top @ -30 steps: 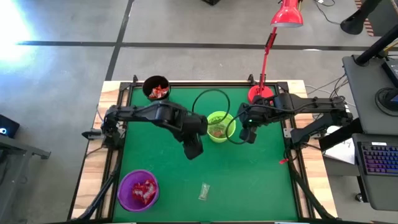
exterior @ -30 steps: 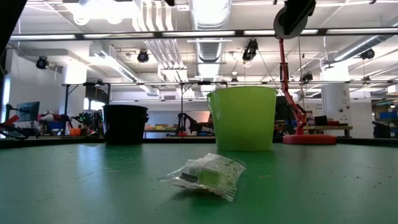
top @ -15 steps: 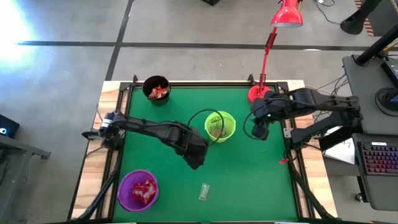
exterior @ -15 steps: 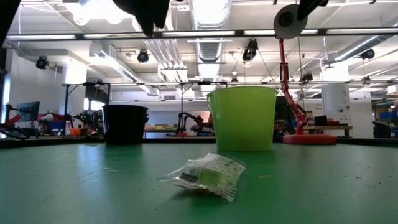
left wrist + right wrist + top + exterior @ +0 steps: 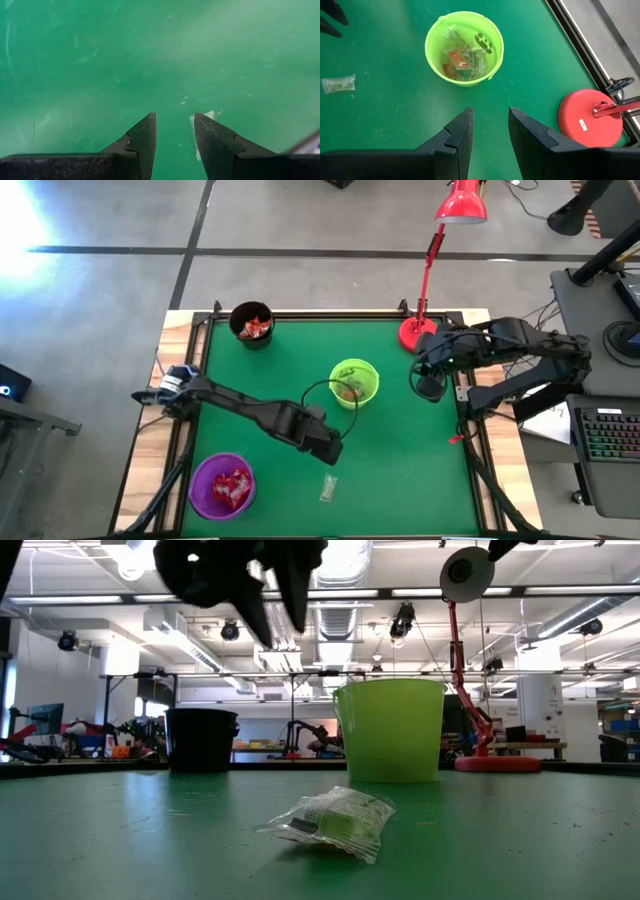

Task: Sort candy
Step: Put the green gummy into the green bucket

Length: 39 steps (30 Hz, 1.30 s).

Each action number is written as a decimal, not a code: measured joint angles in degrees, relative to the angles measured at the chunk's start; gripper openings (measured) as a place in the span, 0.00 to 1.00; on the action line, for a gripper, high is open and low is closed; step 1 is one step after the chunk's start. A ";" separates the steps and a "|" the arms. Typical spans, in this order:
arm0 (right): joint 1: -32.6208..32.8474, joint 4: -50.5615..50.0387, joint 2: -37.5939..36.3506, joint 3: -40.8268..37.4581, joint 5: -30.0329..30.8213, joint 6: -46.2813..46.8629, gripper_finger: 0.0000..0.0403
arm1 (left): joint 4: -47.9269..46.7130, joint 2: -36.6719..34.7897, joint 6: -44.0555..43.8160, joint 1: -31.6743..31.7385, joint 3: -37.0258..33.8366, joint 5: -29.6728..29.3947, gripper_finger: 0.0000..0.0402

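One pale clear-wrapped candy (image 5: 328, 487) (image 5: 335, 822) lies flat on the green mat near the front edge. My left gripper (image 5: 332, 450) (image 5: 275, 625) hangs above and just behind it, pointing down, open and holding nothing. In the left wrist view, the candy's edge (image 5: 209, 115) peeks out beside one finger. The green cup (image 5: 354, 382) (image 5: 464, 47) holds pale candies and a red one. The black cup (image 5: 251, 323) and the purple cup (image 5: 222, 485) hold red candies. My right gripper (image 5: 430, 388) (image 5: 490, 120) hovers open and empty, to the right of the green cup.
A red desk lamp stands on its round base (image 5: 418, 332) (image 5: 590, 117) at the far right corner, its pole reaching over the back edge. A black frame rail (image 5: 467, 430) borders the mat. Bare mat lies between the purple cup and the loose candy.
My left gripper has swung from beside the green cup toward the table's near edge and down, toward the loose candy, rolling its wrist on the way. My right gripper has drawn back from the green cup toward the table's right edge. The candy has stayed put.
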 joint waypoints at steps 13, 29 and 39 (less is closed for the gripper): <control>-0.02 -0.68 0.08 -0.10 -0.07 0.00 0.27 | 14.83 2.05 -6.53 -4.79 -6.97 -1.84 0.29; -0.02 -0.86 0.13 -0.59 -0.06 -0.04 0.27 | 16.53 15.53 -8.54 -7.07 2.56 5.41 0.29; -0.02 -1.48 0.08 -0.70 -0.06 -0.02 0.28 | 11.75 22.77 -8.59 -7.01 10.05 9.55 0.29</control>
